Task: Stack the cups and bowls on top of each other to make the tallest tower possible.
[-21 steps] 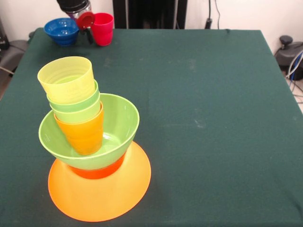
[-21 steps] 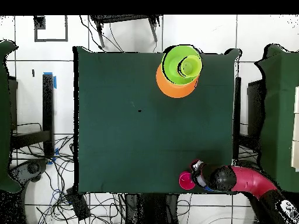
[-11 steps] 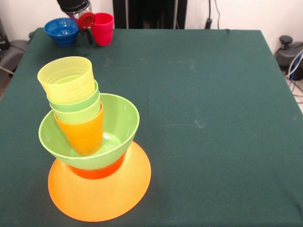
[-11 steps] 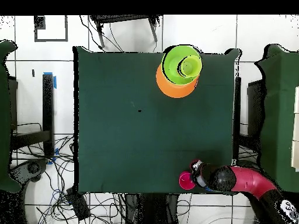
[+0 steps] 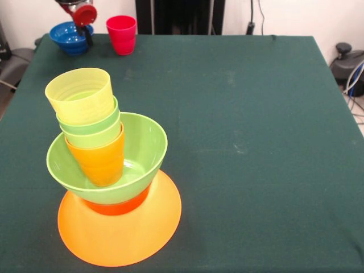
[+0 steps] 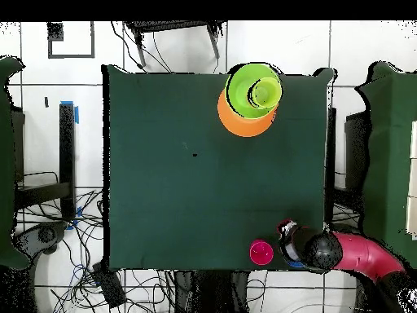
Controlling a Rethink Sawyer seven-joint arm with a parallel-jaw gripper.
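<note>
A tower (image 5: 108, 170) is seen near one corner of the green-covered worktop (image 5: 244, 114). Its base is formed by a very large translucent orange bowl (image 5: 122, 233), set upside down so that its wide rim lies on the cloth. On it a small orange-red bowl (image 5: 119, 206) is seated, mostly hidden, and on that a medium lime green bowl (image 5: 145, 148) is carried, mouth up. Inside the green bowl an orange cup (image 5: 102, 162) is stood, leaning towards the bowl's wall; two lime green cups (image 5: 94, 132) are nested in it, and a yellow cup (image 5: 81, 95) is nested on top, all mouths up.

In the overhead view the same stack is shown at the worktop's far edge, the lime green bowl (image 6: 248, 85) overlapping the orange bowl (image 6: 236, 122).

At the opposite corner a red cup (image 5: 121, 34) is stood upright on the cloth, alone, and a small blue bowl (image 5: 67, 37) is placed near it, apart from it. The end effector (image 5: 83, 16) is held above the blue bowl, clear of the red cup (image 6: 261, 251), with a red round part showing; the arm (image 6: 362, 254) is seen reaching in over the worktop's corner. Whether its fingers are apart or together cannot be told from either view.
</note>
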